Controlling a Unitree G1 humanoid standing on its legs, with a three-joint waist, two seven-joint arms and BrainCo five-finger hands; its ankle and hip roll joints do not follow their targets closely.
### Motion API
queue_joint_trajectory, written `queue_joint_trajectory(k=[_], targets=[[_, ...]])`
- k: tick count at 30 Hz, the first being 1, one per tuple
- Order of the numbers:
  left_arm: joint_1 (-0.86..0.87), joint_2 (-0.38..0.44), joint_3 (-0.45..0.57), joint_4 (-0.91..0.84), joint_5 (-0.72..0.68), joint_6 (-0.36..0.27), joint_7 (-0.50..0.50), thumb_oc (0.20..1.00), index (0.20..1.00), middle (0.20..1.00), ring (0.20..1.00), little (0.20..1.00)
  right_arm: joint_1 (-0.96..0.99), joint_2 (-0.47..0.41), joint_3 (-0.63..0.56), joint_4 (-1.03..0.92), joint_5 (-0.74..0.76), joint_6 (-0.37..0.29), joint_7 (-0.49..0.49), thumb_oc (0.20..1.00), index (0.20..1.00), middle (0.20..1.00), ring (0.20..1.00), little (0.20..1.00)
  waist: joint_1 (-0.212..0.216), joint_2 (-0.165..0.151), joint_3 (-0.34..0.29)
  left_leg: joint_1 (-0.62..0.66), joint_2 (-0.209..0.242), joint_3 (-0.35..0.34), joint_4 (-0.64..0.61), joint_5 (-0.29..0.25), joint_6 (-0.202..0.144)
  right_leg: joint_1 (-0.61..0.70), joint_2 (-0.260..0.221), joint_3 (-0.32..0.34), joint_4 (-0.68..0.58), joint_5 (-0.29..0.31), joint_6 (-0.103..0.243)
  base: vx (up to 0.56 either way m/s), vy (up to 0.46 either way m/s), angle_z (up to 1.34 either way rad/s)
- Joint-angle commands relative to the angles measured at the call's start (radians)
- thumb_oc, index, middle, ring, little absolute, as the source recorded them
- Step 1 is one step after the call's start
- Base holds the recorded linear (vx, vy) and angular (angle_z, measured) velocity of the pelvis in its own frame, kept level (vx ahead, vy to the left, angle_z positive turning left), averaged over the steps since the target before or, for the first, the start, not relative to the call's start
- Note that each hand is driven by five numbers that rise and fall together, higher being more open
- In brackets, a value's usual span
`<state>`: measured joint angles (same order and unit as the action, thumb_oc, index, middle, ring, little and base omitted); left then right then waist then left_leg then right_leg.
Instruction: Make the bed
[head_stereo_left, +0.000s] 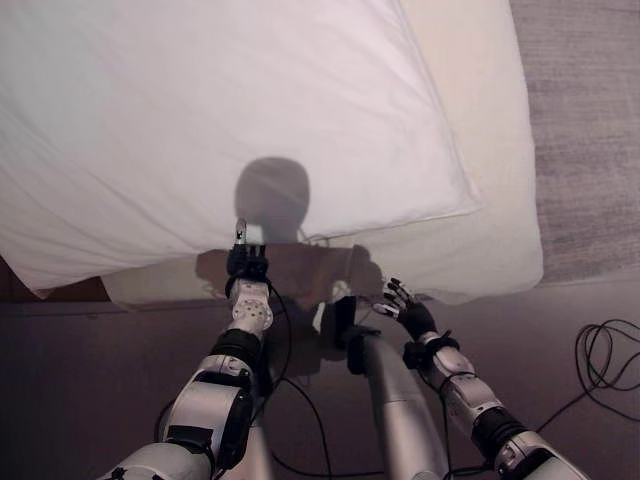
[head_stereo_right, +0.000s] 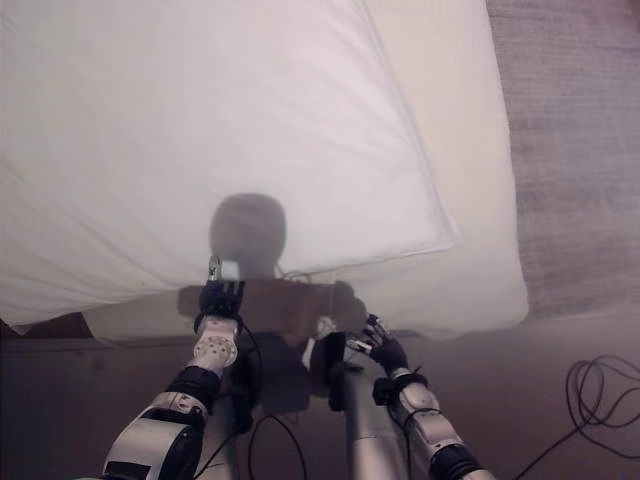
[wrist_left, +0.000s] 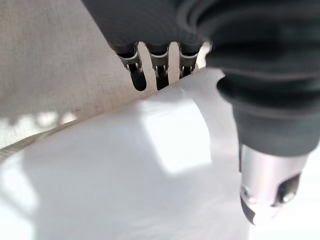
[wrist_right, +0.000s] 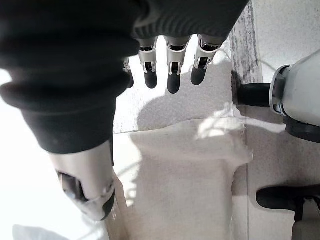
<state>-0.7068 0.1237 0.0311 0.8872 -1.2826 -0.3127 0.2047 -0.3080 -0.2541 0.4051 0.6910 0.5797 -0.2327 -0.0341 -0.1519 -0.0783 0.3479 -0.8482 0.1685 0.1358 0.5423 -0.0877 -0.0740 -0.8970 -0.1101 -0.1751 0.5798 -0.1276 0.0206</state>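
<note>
Duvet (head_stereo_left: 200, 130) edge over left hand (head_stereo_left: 246, 262), fingers (wrist_left: 159, 67) tucked beneath, grip unclear; right hand (head_stereo_left: 405, 305) relaxed, empty.

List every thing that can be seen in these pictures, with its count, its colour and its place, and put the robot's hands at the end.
duvet: one, white, spread over most of the bed, its near edge above the left hand.
bed sheet: one, cream, bare along the bed's right side and near corner.
carpet: one, grey, on the floor to the right of the bed.
left hand: one, dark cover and silver fingers, at the duvet's near edge, fingers open by the cloth.
right hand: one, same colours, below the bed's near corner, fingers relaxed, holding nothing.
</note>
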Motion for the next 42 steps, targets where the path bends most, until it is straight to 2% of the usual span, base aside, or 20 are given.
queue_joint_trajectory(k=[1,2,3,4,16,23,25,29,31,32,34,35,37,42], targets=[[-0.042,0.028,0.029,-0.017,-0.004,-0.063,-0.006,0.937,0.937,0.937,0.937,0.937,0.06,-0.027,0.026,-0.047,-0.013,-0.034,-0.01,1.0,1.0,1.0,1.0,1.0,-0.004,0.045,-0.067,-0.051,-0.024,0.013,0.017,-0.026,0.033,0.013,0.019,0.003,-0.086,0.097,0.048,0.0,0.0,0.0],[-0.043,0.032,0.028,-0.03,0.003,-0.072,-0.005,0.551,0.551,0.551,0.551,0.551,0.06,-0.023,0.025,-0.043,-0.009,-0.035,-0.011,1.0,1.0,1.0,1.0,1.0,-0.002,0.046,-0.067,-0.052,-0.026,0.012,0.016,-0.026,0.034,0.012,0.018,0.002,-0.086,0.099,0.049,0.0,0.0,0.0],[-0.043,0.032,0.028,-0.031,0.003,-0.072,-0.004,0.423,0.423,0.423,0.423,0.423,0.06,-0.023,0.025,-0.043,-0.009,-0.035,-0.011,1.0,1.0,1.0,1.0,1.0,-0.003,0.046,-0.067,-0.052,-0.026,0.012,0.015,-0.026,0.034,0.012,0.018,0.002,-0.086,0.099,0.049,0.0,0.0,0.0],[-0.04,0.03,0.027,-0.038,0.003,-0.074,-0.005,0.2,0.2,0.2,0.2,0.2,0.062,-0.021,0.025,-0.043,-0.009,-0.035,-0.012,1.0,1.0,1.0,1.0,1.0,-0.002,0.047,-0.067,-0.051,-0.027,0.012,0.014,-0.025,0.035,0.011,0.017,0.002,-0.086,0.099,0.05,0.0,0.0,0.0],[-0.009,-0.001,-0.017,-0.172,-0.006,-0.106,-0.037,0.2,0.2,0.2,0.2,0.2,0.06,0.002,0.034,-0.046,0.007,-0.037,-0.008,1.0,1.0,1.0,1.0,1.0,0.013,0.05,-0.061,-0.043,-0.038,0.012,-0.001,-0.013,0.038,0.02,0.013,-0.003,-0.091,0.1,0.05,0.0,-0.003,0.03],[0.025,-0.023,-0.056,-0.281,0.001,-0.12,-0.037,0.2,0.2,0.2,0.2,0.2,0.051,0.029,0.05,-0.069,0.088,-0.037,0.025,1.0,1.0,1.0,1.0,1.0,0.027,0.053,-0.05,-0.023,-0.047,0.011,-0.022,-0.005,0.04,0.034,0.009,-0.003,-0.101,0.104,0.052,0.0,0.0,0.0],[0.034,-0.034,-0.072,-0.316,-0.002,-0.123,-0.043,0.2,0.2,0.2,0.2,0.2,0.036,0.044,0.063,-0.07,0.14,-0.034,0.045,1.0,1.0,1.0,1.0,1.0,0.033,0.055,-0.046,-0.017,-0.051,0.01,-0.03,-0.001,0.042,0.041,0.008,-0.005,-0.107,0.105,0.053,0.0,-0.002,0.06],[0.052,-0.065,-0.127,-0.414,-0.023,-0.126,-0.069,0.2,0.2,0.2,0.2,0.2,-0.027,0.122,0.109,-0.019,0.412,0.034,0.169,1.0,1.0,1.0,1.0,1.0,0.061,0.062,-0.029,-0.001,-0.063,0.003,-0.046,0.007,0.044,0.058,0.004,-0.012,-0.116,0.107,0.053,0.0,-0.001,0.07],[0.057,-0.084,-0.163,-0.449,-0.025,-0.127,-0.074,0.2,0.2,0.2,0.2,0.2,-0.07,0.169,0.126,0.013,0.53,0.061,0.199,1.0,1.0,1.0,1.0,1.0,0.075,0.067,-0.02,0.007,-0.071,-0.003,-0.057,0.013,0.045,0.065,0.004,-0.014,-0.119,0.107,0.053,0.0,-0.004,0.11],[0.058,-0.083,-0.165,-0.45,-0.024,-0.127,-0.073,0.2,0.2,0.2,0.2,0.2,-0.072,0.169,0.125,0.016,0.532,0.061,0.201,1.0,1.0,1.0,1.0,1.0,0.075,0.066,-0.019,0.008,-0.071,-0.003,-0.058,0.013,0.045,0.066,0.004,-0.014,-0.119,0.107,0.053,0.01,0.011,0.14],[0.053,-0.101,-0.208,-0.476,-0.02,-0.124,-0.076,0.2,0.2,0.2,0.2,0.2,-0.16,0.242,0.139,0.071,0.684,0.102,0.229,1.0,1.0,1.0,1.0,1.0,0.098,0.07,-0.005,0.022,-0.085,-0.013,-0.073,0.019,0.049,0.08,0.001,-0.017,-0.127,0.109,0.056,0.0,-0.001,0.11],[0.053,-0.101,-0.208,-0.476,-0.02,-0.124,-0.076,0.2,0.2,0.2,0.2,0.2,-0.161,0.242,0.139,0.072,0.684,0.102,0.229,1.0,1.0,1.0,1.0,1.0,0.098,0.069,-0.004,0.022,-0.085,-0.013,-0.073,0.019,0.049,0.081,0.001,-0.017,-0.127,0.109,0.056,0.0,-0.022,0.11],[0.048,-0.122,-0.239,-0.503,-0.022,-0.128,-0.083,0.2,0.2,0.2,0.2,0.2,-0.238,0.293,0.12,0.085,0.819,0.12,0.254,1.0,1.0,1.0,1.0,1.0,0.119,0.074,0.011,0.033,-0.097,-0.022,-0.082,0.024,0.051,0.09,-0.001,-0.021,-0.124,0.107,0.056,0.01,0.0,0.12],[0.05,-0.127,-0.277,-0.537,-0.014,-0.114,-0.093,0.2,0.2,0.2,0.2,0.2,-0.327,0.335,0.085,0.093,0.942,0.141,0.252,1.0,1.0,1.0,1.0,1.0,0.14,0.081,0.028,0.046,-0.116,-0.036,-0.096,0.029,0.057,0.096,-0.01,-0.027,-0.114,0.101,0.057,0.01,0.007,0.14]])
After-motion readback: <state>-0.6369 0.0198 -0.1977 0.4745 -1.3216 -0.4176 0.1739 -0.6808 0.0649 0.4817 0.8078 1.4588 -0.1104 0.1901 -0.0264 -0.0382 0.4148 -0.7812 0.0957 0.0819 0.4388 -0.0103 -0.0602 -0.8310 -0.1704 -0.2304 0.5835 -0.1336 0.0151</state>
